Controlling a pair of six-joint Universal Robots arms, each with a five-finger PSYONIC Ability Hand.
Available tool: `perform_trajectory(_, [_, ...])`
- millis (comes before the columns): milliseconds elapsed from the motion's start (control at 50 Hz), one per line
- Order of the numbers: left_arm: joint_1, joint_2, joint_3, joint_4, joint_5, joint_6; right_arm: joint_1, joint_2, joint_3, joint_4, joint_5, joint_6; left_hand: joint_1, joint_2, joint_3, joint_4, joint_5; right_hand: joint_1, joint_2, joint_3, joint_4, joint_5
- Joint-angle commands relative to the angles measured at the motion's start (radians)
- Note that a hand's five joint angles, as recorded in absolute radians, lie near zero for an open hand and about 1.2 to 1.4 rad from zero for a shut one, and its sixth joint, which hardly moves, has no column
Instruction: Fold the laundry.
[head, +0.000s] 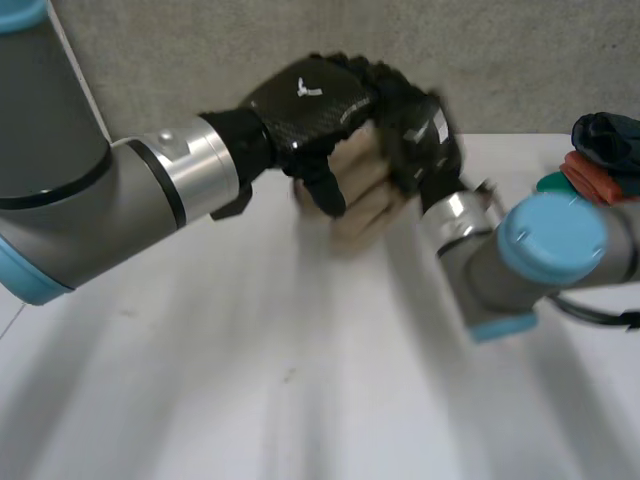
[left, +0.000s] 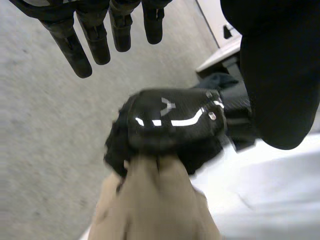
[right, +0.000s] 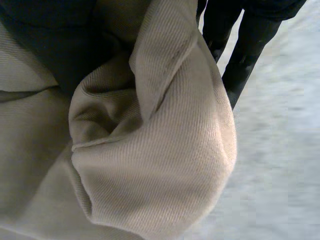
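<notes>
White table (head: 200, 380) lies nearest. Over it the right hand (head: 418, 140) is curled round a bunched beige cloth (head: 362, 200). The left hand (head: 310, 105) hovers close beside it, fingers straight, holding nothing. Farther right sits a pile of clothes (head: 605, 155) in dark blue, red and green.
</notes>
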Motion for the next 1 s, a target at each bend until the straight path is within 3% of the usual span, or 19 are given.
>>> perform_trajectory(20, [0.010, 0.056, -0.002, 0.082, -0.027, -0.073, -0.176, -0.045, -0.152, -0.002, -0.028, 0.029, 0.026, -0.009, -0.026, -0.019, -0.038, 0.381, 0.263, 0.258, 0.200, 0.359])
perform_trajectory(140, [0.024, 0.079, -0.011, 0.131, -0.027, -0.145, -0.373, -0.057, -0.266, -0.001, -0.052, 0.174, 0.029, -0.006, -0.023, -0.016, -0.035, 0.381, 0.263, 0.258, 0.200, 0.359])
perform_trajectory(260, [0.025, 0.081, -0.014, 0.132, -0.028, -0.147, -0.579, -0.062, -0.340, 0.001, -0.100, 0.363, 0.032, -0.003, -0.020, -0.013, -0.032, 0.381, 0.263, 0.258, 0.200, 0.359])
perform_trajectory(360, [0.024, 0.079, -0.017, 0.132, -0.028, -0.147, -0.755, 0.047, -0.430, -0.001, -0.242, 0.533, 0.032, -0.003, -0.020, -0.013, -0.032, 0.381, 0.263, 0.258, 0.200, 0.359])
perform_trajectory(500, [0.019, 0.078, -0.045, 0.134, -0.024, -0.147, -0.909, 0.275, -0.542, 0.003, -0.422, 0.592, 0.034, 0.000, -0.017, -0.010, -0.029, 0.381, 0.263, 0.258, 0.200, 0.359])
perform_trajectory(660, [0.016, 0.070, -0.082, 0.134, -0.024, -0.144, -0.981, 0.415, -0.490, -0.008, -0.670, 0.581, 0.037, 0.003, -0.014, -0.007, -0.026, 0.381, 0.263, 0.258, 0.200, 0.359])
perform_trajectory(740, [0.013, 0.069, -0.091, 0.134, -0.025, -0.142, -0.998, 0.402, -0.446, -0.045, -0.718, 0.584, 0.037, 0.003, -0.014, -0.007, -0.026, 0.381, 0.263, 0.258, 0.200, 0.359])
perform_trajectory(760, [0.013, 0.067, -0.092, 0.134, -0.025, -0.144, -0.999, 0.394, -0.438, -0.050, -0.717, 0.584, 0.037, 0.003, -0.014, -0.007, -0.026, 0.246, 0.127, 0.122, 0.064, 0.224])
perform_trajectory(820, [0.011, 0.069, -0.094, 0.134, -0.027, -0.142, -1.003, 0.340, -0.412, -0.040, -0.706, 0.586, 0.040, 0.006, -0.011, -0.004, -0.023, -0.840, -0.959, -0.964, -1.022, -0.862])
perform_trajectory(1000, [0.008, 0.078, -0.095, 0.134, -0.027, -0.144, -1.012, 0.162, -0.357, 0.061, -0.663, 0.593, 0.040, 0.006, -0.011, -0.004, -0.023, -0.840, -0.959, -0.964, -1.022, -0.862])
